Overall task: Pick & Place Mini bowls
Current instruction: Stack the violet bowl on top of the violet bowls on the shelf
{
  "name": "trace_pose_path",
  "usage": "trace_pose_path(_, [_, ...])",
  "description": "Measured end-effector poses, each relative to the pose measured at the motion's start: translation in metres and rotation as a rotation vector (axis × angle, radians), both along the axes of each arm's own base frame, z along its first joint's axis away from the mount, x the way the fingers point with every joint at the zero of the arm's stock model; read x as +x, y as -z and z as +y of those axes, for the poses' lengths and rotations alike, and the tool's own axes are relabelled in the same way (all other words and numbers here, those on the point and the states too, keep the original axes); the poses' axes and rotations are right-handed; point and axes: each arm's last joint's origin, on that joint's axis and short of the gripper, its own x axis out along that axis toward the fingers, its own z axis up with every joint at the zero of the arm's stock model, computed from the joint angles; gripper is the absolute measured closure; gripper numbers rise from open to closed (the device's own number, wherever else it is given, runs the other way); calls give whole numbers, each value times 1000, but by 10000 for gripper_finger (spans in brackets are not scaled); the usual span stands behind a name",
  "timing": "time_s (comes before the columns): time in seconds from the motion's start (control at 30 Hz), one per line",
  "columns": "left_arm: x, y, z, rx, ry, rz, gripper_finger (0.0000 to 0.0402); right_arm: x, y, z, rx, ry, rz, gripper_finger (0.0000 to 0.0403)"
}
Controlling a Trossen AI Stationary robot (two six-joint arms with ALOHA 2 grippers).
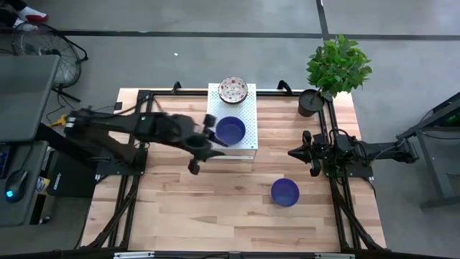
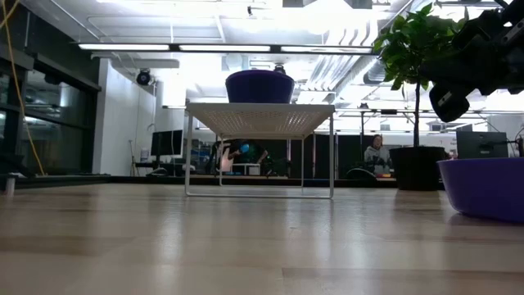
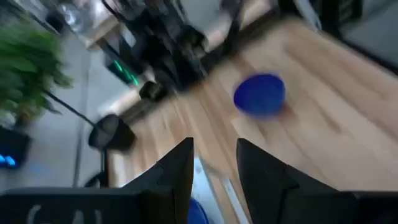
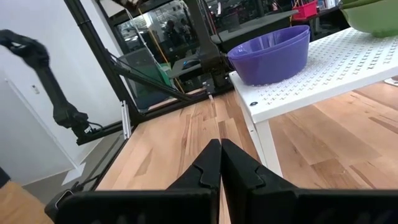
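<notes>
Left gripper (image 1: 203, 155) hovers at the white perforated stand's (image 1: 248, 141) eight o'clock edge, jaws parted, empty. One glossy blue bowl (image 1: 231, 130) sits on that stand with a speckled floral bowl (image 1: 233, 90) at its twelve o'clock. Another blue bowl (image 1: 284, 192) rests on the wooden tabletop (image 1: 201, 208). Right gripper (image 1: 293, 153) waits, jaws closed, empty.

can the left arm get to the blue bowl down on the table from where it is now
Probably yes. The left tool is open and empty beside the white rack, and bare wood lies between it and the blue bowl on the table. The right tool waits off to the right.
</notes>
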Motion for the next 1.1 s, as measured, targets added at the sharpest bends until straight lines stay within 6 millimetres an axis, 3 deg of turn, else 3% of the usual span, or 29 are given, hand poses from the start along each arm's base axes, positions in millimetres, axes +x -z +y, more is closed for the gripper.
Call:
trace_pose_path(0.2, [-55, 51, 12, -50, 44, -147, 284, 0, 0, 0, 0, 0, 0, 402])
trace_pose_path(0.4, [-121, 83, 21, -73, 49, -332, 284, 1, 1, 0, -1, -1, 12, 402])
trace_pose_path(0.73, [-201, 135, 34, -108, 15, -637, 284, 1, 1, 0, -1, 0, 18, 402])
trace_pose_path(0.83, [-213, 154, 37, -107, -19, -682, 284, 1, 1, 0, -1, 0, 18, 402])
trace_pose_path(0.97, [-206, 172, 36, -130, -27, -686, 284, 1, 1, 0, -1, 0, 18, 402])
trace_pose_path(1.1, [-199, 176, 35, -116, -13, -770, 284, 1, 1, 0, -1, 0, 17, 402])
